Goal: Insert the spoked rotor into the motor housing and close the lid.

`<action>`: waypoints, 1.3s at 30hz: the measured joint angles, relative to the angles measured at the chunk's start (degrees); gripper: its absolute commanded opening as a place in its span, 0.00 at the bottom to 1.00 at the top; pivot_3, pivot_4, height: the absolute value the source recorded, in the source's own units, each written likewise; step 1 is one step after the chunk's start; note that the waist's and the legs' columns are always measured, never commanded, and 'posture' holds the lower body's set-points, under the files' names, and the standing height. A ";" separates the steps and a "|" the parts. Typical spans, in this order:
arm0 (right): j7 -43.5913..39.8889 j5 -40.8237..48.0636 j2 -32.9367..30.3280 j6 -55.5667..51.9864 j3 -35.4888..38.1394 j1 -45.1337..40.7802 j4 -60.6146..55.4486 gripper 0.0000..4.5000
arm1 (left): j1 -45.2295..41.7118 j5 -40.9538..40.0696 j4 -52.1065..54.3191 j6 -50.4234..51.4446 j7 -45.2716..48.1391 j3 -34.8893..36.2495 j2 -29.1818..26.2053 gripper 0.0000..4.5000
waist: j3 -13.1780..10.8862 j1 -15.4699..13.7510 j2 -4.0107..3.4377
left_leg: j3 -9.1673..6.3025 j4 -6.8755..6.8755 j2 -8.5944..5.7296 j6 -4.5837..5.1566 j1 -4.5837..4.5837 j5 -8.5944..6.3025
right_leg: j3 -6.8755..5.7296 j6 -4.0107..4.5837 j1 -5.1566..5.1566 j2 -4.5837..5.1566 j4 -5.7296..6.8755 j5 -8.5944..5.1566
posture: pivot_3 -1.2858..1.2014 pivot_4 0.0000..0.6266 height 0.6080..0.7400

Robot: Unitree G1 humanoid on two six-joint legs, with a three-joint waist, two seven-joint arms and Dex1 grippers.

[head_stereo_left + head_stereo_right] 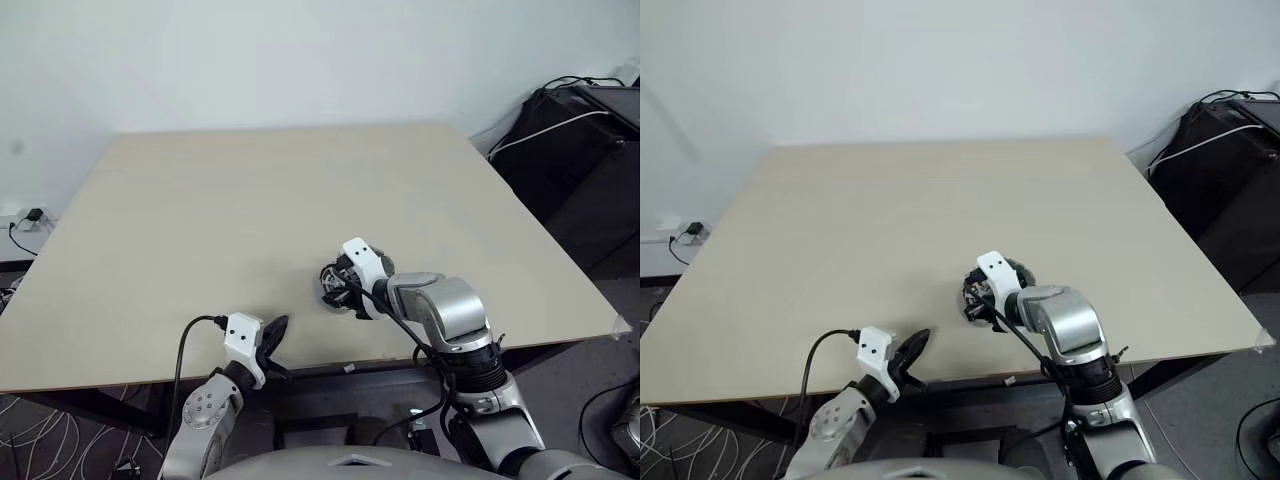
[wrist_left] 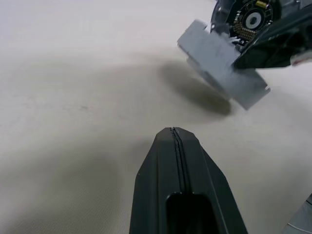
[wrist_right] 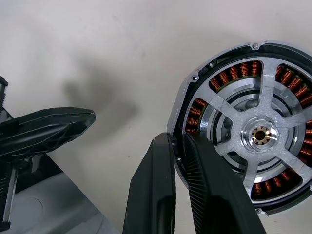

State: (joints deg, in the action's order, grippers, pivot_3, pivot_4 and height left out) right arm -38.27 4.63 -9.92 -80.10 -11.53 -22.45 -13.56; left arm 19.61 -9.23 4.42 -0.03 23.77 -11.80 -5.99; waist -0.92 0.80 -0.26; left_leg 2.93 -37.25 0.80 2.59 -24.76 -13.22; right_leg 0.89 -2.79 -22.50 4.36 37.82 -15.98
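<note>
One pale, matte wooden table [image 1: 200,220] carries the round motor housing [image 3: 253,131], its copper windings showing behind silver spokes, near the front edge. Right gripper [image 3: 178,146] pinches its rim; left gripper [image 2: 174,134] is closed, empty.

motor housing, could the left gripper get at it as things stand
Probably yes. The motor housing is pinched by its rim in the right gripper, just above the table. The shut left gripper sits close by, with bare tabletop between. It would need to open first.
</note>
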 measured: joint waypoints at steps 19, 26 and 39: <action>13.25 3.63 13.65 8.83 -0.79 -1.57 11.52 0.51 | 0.06 0.01 -0.06 -0.01 -0.07 0.10 0.01 0.00 | 0.08 1.38 0.13 | -0.08 -0.09 0.04 -0.12 0.21 0.02 | 0.01 -0.40 0.24 -0.32 0.08 0.25 | 0.52 0.00 1.00; 6.40 6.57 3.56 15.97 -9.18 -2.52 3.41 0.51 | -0.06 0.01 -0.74 -0.01 0.00 0.08 -0.05 0.00 | 0.08 1.29 0.14 | -0.07 -0.10 -0.05 -0.06 0.13 0.06 | 0.01 -0.40 0.23 -0.26 -0.07 0.23 | 0.52 0.00 1.00; -9.64 -10.92 -24.28 62.77 -28.30 -1.39 9.06 0.51 | -0.33 0.00 -1.27 -0.01 0.07 0.09 -0.44 0.00 | -0.04 1.18 0.29 | -0.10 -0.26 -0.06 0.16 0.22 0.19 | 0.00 -0.43 0.37 -0.30 -0.05 0.20 | 0.52 0.00 1.00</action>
State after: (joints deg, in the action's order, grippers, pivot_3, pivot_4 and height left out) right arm -47.91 -6.29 -34.21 -17.33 -39.83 -23.84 -4.51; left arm 19.27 -9.23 3.15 -0.04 23.84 -11.70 -6.43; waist -0.96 1.98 0.03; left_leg 2.83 -37.50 0.74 2.75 -24.54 -13.03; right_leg 0.89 -3.22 -22.13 4.06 37.78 -15.78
